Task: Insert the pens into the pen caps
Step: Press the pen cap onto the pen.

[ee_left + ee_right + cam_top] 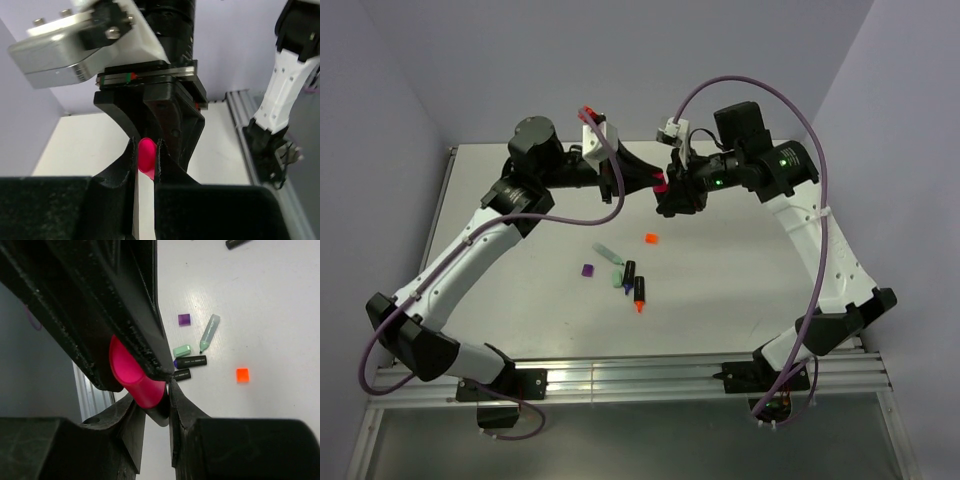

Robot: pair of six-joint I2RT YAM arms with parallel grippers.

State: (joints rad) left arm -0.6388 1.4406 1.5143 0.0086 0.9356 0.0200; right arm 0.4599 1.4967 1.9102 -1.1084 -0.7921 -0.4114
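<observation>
**Over a pale counter (750,290), two arms meet at one pink piece (132,372)**

Lilac walls frame the scene as I watch from my remote station. The left gripper (145,150) and the right gripper (154,397) stand nose to nose, raised well above the surface, the left pinched almost fully closed on that same pink piece, the right less closed on the black barrel joined to it. From the right wrist camera the pink runs out of the left gripper's jaws straight to the black barrel in the right's. I cannot tell where pen ends and cap begins, nor whether the two are fully seated. I judge the pair is held aloft so that both arms can line up on one axis and press toward each other, with nothing underneath to foul the push. A narrow pinch close to the join should, as I read it, keep such small parts from tilting.

Below, near the counter's middle, the rest lies loose within reach of either arm: an orange cap (651,239) on its own, a purple cap (587,270) off to the left, a pale green pen (606,250) near a green cap (617,280), a black pen with a purplish tip (630,270), and an orange-tipped pen (640,297) nearest the bases. By my reckoning one pairing is in hand and the others are not yet begun
</observation>
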